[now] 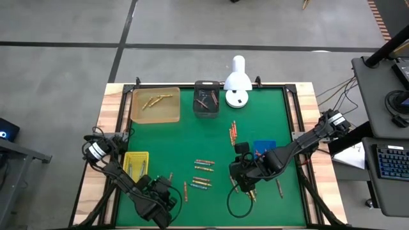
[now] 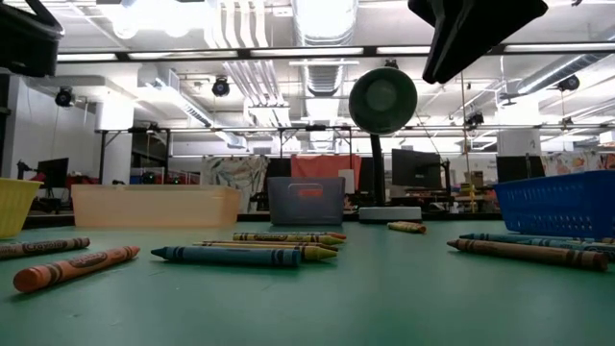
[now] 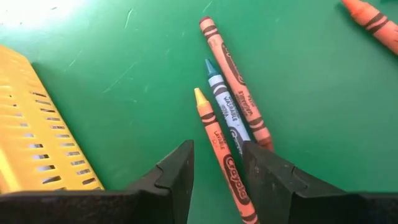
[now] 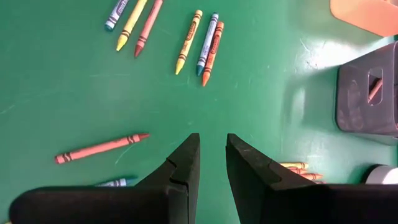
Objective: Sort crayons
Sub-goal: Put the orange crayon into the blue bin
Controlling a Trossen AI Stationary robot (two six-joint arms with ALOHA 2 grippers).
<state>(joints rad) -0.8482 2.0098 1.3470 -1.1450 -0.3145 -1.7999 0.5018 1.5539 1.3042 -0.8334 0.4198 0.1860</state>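
Crayons lie loose on the green mat (image 1: 192,140), in clusters at the middle (image 1: 203,167) and near the blue tray (image 1: 233,132). My left gripper (image 3: 217,149) is open at the near left, beside the yellow tray (image 3: 31,137), pointing down. Its fingers stand on either side of a yellow crayon (image 3: 214,134) that lies flat next to a blue crayon (image 3: 224,106) and a red-orange one (image 3: 233,74). My right gripper (image 4: 212,140) hovers over the mat's right half, its fingers a narrow gap apart with nothing between them. A red crayon (image 4: 99,148) lies beside it.
A tan tray (image 1: 155,115) and a black tray (image 1: 206,112) with crayons stand at the far edge, next to a white lamp (image 1: 238,83). A blue tray (image 1: 264,145) sits at the right, beside my right arm. The yellow tray (image 1: 135,156) holds crayons too.
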